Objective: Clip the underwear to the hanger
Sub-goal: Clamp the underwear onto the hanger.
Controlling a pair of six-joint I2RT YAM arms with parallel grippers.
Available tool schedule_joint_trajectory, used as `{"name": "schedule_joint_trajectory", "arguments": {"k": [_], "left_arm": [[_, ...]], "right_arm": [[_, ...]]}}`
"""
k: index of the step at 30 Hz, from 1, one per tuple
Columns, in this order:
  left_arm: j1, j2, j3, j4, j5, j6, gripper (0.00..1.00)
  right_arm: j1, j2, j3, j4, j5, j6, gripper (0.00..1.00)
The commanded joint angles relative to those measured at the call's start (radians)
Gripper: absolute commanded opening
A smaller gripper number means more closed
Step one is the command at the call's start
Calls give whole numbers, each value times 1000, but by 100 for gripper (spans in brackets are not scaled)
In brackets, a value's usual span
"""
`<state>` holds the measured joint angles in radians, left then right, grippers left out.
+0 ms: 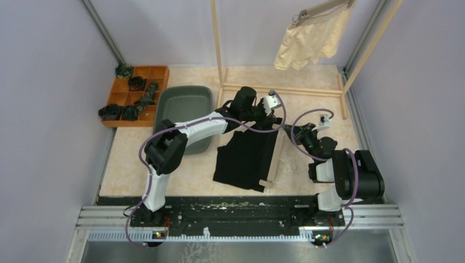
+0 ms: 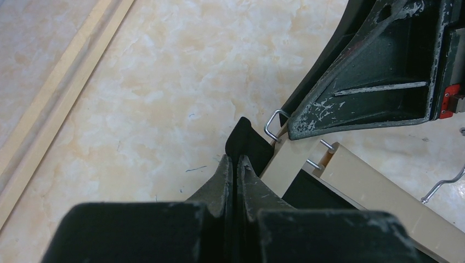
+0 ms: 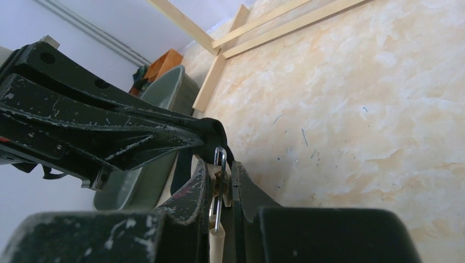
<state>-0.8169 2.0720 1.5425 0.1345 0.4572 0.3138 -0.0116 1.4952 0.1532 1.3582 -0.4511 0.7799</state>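
Overhead, the black underwear is partly lifted off the surface with the hanger along its right edge. The cream pair hangs on the rack. The left gripper and right gripper meet at the hanger's far end.

From the left wrist, the left gripper is pinched shut on a corner of black cloth, just beside the clip.

From the right wrist, the right gripper squeezes that clip from both sides.

The risk, I'd say, is that the thin corner slides out before it gets between the clip's halves. The clip could also snap back and miss the cloth.
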Motion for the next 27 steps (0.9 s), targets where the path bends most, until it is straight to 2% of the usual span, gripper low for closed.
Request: {"name": "schedule_joint_trajectory", "arguments": {"k": [1,13,17,27], "left_arm": [[-10,10,36,14,21,13,0],[-11,5,35,14,18,13,0],[-14,4,32,19,21,11,0],[-14,-2,14,29,1,11,0]], "right_arm": [[-10,2,34,91,-26,-24,0],[-10,-1,39,76,-29,-23,1],[-10,-2,42,71,-30,-21,25],[-10,-42,32,55,-5,-18,64]]}}
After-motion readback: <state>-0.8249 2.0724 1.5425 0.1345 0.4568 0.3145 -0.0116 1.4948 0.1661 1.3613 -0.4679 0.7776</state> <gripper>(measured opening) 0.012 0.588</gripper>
